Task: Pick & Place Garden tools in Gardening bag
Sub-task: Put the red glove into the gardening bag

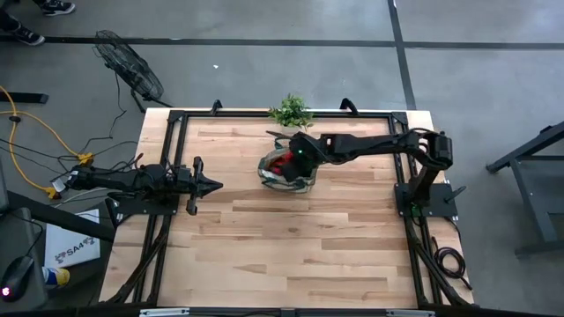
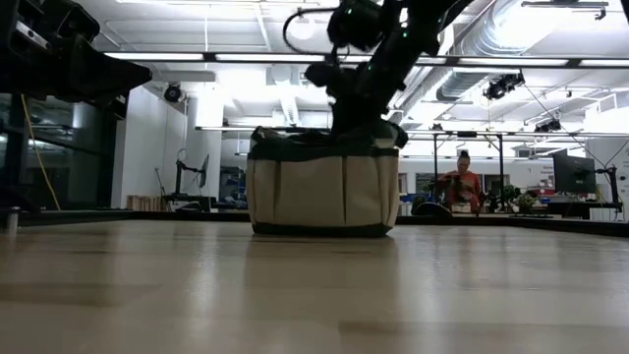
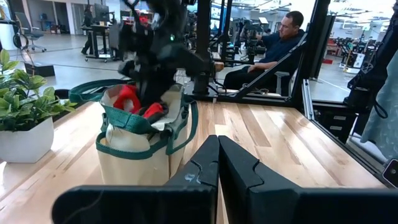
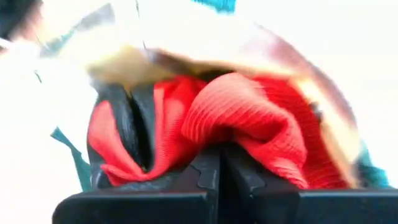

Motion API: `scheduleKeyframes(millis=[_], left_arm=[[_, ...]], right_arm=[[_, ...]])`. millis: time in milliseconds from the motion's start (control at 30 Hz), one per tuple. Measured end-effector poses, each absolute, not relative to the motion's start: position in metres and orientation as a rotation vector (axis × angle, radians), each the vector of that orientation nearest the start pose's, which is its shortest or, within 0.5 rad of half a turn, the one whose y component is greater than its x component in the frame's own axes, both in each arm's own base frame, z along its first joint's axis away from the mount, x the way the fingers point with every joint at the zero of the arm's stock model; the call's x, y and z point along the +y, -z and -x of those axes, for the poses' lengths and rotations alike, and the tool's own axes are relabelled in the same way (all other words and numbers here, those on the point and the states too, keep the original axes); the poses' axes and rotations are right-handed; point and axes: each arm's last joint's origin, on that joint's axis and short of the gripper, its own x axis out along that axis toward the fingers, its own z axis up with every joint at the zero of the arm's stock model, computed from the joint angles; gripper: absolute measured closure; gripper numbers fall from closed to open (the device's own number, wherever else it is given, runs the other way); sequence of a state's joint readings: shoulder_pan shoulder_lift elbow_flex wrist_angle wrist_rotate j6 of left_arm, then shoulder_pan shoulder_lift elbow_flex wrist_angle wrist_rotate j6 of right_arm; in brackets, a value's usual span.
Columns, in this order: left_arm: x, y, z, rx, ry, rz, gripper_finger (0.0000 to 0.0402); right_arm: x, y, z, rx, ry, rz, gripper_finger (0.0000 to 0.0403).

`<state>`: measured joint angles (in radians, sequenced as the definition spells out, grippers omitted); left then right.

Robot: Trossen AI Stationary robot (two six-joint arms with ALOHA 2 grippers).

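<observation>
The khaki gardening bag (image 1: 286,172) (image 2: 322,187) (image 3: 140,143) with dark green trim stands on its base at the middle of the table's far half. Black gloves with red cuffs (image 3: 127,99) (image 4: 249,118) fill its open mouth. No other garden tools show. My right gripper (image 1: 295,160) (image 2: 359,123) (image 4: 221,152) reaches in from the table's right, slanting down into the bag's mouth, fingers shut. My left gripper (image 1: 211,185) (image 3: 217,146) waits shut and level at the table's left edge, pointing toward the bag. My right gripper's shut fingertips (image 4: 211,163) pinch the bunched red cuff of a glove (image 4: 245,140) inside the bag's mouth. They come slanting down from the table's right side. Thin cloth shows between the fingers. The glove lies in the bag, folded and slack.
A small green potted plant (image 1: 291,112) (image 3: 18,118) stands just behind the bag at the far edge. A black frame rail (image 1: 176,119) runs round the table. The near half of the wooden table (image 1: 291,255) is bare. People sit in the room beyond.
</observation>
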<state>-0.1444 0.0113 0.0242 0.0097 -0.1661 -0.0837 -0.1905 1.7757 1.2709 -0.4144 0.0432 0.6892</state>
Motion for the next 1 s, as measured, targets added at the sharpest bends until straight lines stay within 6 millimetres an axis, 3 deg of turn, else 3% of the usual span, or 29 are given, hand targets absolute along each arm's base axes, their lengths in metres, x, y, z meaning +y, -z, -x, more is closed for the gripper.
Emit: scheduleKeyframes(millis=[200,367,567,733,1000], left_arm=[[-0.009,-0.172,-0.096,-0.023,-0.021,0.087,0.0402],[-0.009,-0.172,-0.096,-0.023,-0.021,0.087,0.0402],[-0.009,-0.172,-0.096,-0.023,-0.020,0.087,0.0402],[-0.009,-0.172,-0.096,-0.023,-0.021,0.087,0.0402],[-0.009,-0.172,-0.096,-0.023,-0.021,0.087,0.0402]], right_arm=[[-0.073,-0.245,-0.359,0.714,0.568,-0.672,0.0399],[-0.073,-0.255,-0.356,0.680,0.571,-0.647,0.0399],[-0.066,-0.270,-0.358,0.619,0.409,-0.642,0.0398],[-0.053,-0.273,-0.362,0.635,0.222,-0.596,0.0398],[-0.034,-0.266,-0.361,0.724,0.158,-0.497,0.0398]])
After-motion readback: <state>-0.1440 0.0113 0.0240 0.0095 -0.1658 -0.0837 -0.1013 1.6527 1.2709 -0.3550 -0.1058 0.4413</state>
